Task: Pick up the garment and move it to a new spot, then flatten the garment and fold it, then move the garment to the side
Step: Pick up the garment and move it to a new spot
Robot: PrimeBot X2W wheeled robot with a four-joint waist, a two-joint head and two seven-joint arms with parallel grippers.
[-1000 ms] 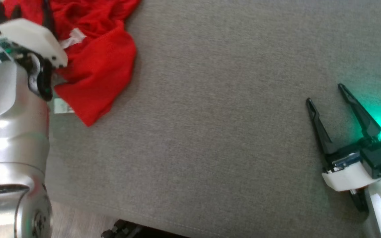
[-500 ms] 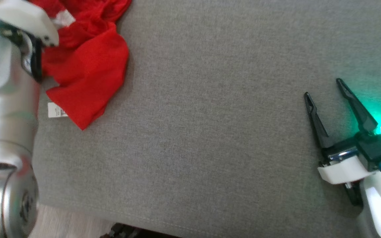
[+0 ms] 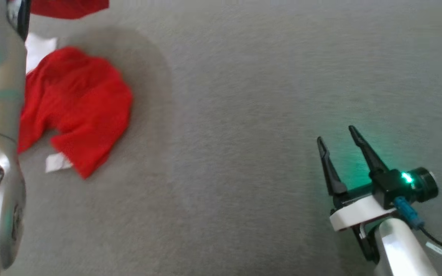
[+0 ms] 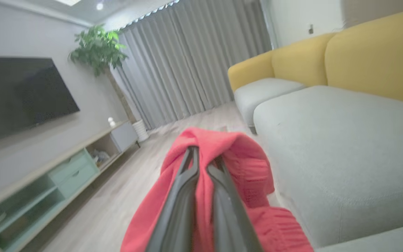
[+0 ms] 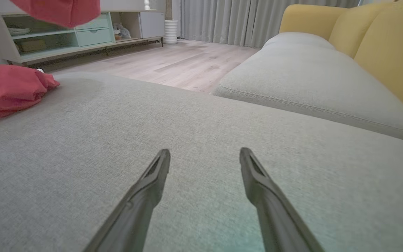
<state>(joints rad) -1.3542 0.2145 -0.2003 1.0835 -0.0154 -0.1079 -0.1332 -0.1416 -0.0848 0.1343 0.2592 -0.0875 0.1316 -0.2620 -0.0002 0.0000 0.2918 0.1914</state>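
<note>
We log the left gripper (image 4: 205,156), open a second ago, now pinching a fold of the red garment (image 3: 77,111) and raised; the garment's tail rests on the grey cushion (image 3: 244,96) at the robot's left; the right gripper (image 3: 336,134) keeps its fingers spread above the cushion

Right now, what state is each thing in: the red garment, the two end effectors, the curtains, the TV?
Red garment, crumpled; one part pinched and lifted, the rest on the cushion.
Left end effector, shut on the garment.
Right end effector, open, empty.
Curtains, drawn.
TV, screen dark.
</note>
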